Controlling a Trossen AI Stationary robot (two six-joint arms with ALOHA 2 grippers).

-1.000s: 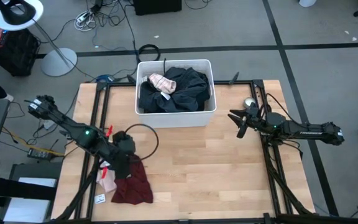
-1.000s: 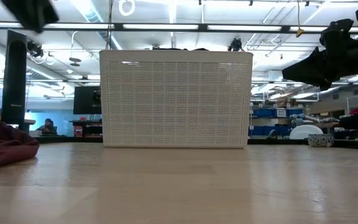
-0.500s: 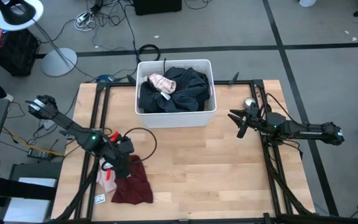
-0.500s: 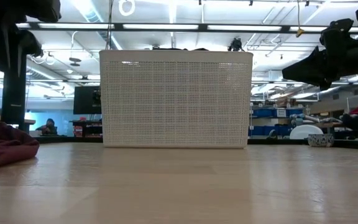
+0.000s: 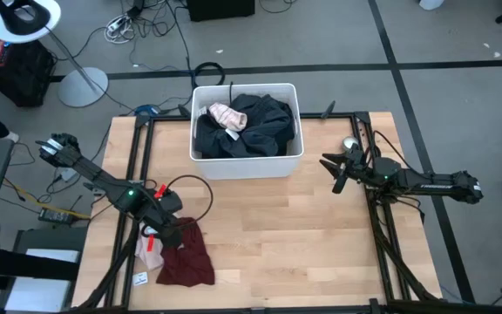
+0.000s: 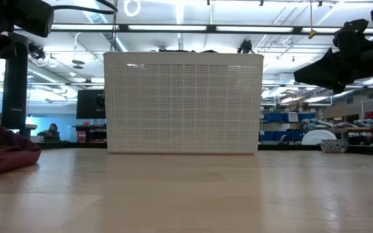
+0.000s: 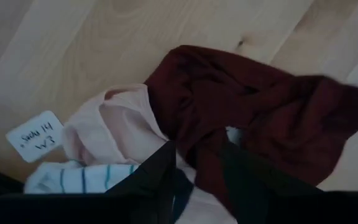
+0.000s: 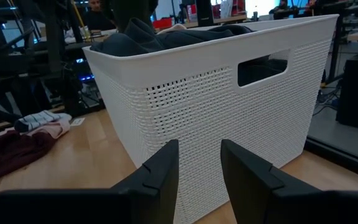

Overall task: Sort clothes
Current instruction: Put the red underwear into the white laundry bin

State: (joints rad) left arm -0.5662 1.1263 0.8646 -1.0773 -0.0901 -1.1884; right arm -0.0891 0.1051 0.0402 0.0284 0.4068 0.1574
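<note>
A maroon garment [image 5: 188, 260] lies crumpled on the table near its front left, also seen in the low view [image 6: 5, 152]. A pink garment [image 7: 123, 124] and a striped sock [image 7: 79, 177] lie beside it. My left gripper [image 5: 171, 234] points down over this pile, open, and a fold of the maroon garment [image 7: 204, 158] runs between its fingers [image 7: 199, 146]. My right gripper [image 5: 328, 172] hovers level at the table's right, open and empty [image 8: 199, 155], facing the white bin [image 8: 197, 93]. Dark teal clothes [image 5: 260, 122] and a pink striped piece [image 5: 227, 115] lie in the bin. My left gripper comes from above, pointing down, with one finger [image 7: 166, 171] on each side of a fold at the maroon garment's edge [image 7: 194, 140], next to the pink garment. Whether the fingers touch the cloth I cannot tell. The garment lies slack on the table.
The white bin [image 5: 247, 164] stands at the table's far middle and fills the middle of the low view [image 6: 183, 103]. A small white label [image 7: 36, 135] lies by the pink garment. Bare wood [image 5: 303, 235] stretches between the pile and the right arm.
My left gripper has come down toward the maroon garment, shifting a little toward the table's near left, and its wrist has rolled. The clothes have stayed where they were.
</note>
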